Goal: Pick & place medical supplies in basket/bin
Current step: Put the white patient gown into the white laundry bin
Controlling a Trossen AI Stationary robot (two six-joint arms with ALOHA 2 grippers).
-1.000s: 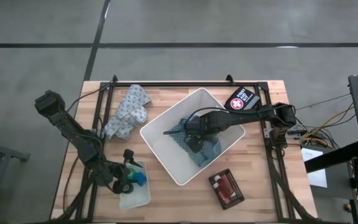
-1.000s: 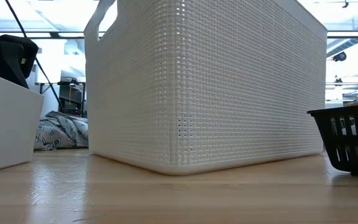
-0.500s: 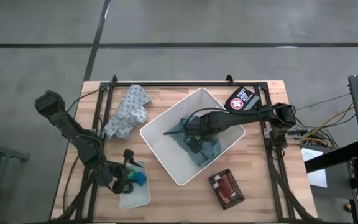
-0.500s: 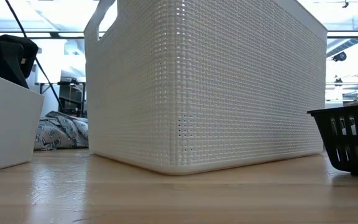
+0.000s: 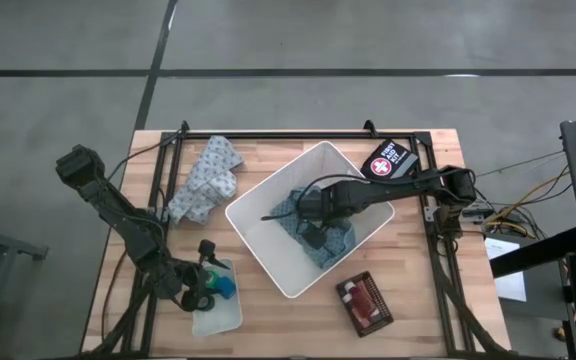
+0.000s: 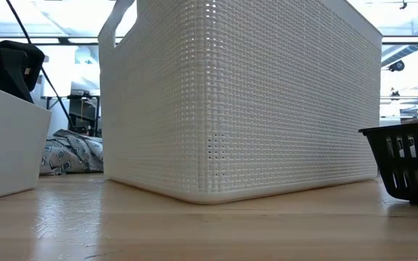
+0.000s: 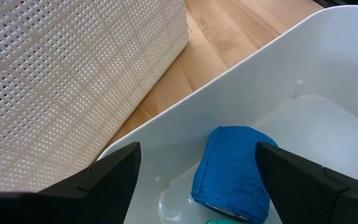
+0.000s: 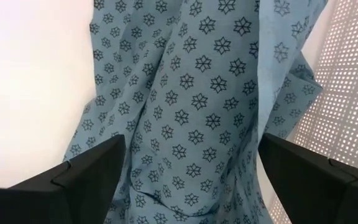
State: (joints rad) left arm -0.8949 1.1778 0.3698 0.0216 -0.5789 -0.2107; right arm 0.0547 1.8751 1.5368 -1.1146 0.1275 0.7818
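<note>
The white bin (image 5: 268, 245) sits turned at an angle in the middle of the table (image 5: 408, 300), and from table height its perforated wall (image 6: 252, 101) fills most of what I can see. Inside it lies a blue patterned cloth (image 5: 333, 238). The right gripper (image 5: 311, 228) is down inside the bin, just above that cloth, with its fingers (image 8: 79, 177) spread wide and nothing between them; the cloth (image 8: 191, 112) hangs loose in front of them.

The left gripper (image 5: 205, 293) hovers over a small white tray (image 5: 223, 318) near the table's front left corner, well apart from the bin. Its jaws stand open on either side of a blue bandage roll (image 7: 232, 165) lying in the tray, without closing on it.

Beside the bin's far left side lies a second crumpled cloth (image 5: 206, 180), pale with a print. A dark case with a white cross (image 5: 388, 162) rests by the far right corner, and a small dark basket (image 5: 364, 302) holding red things sits near the front right.
</note>
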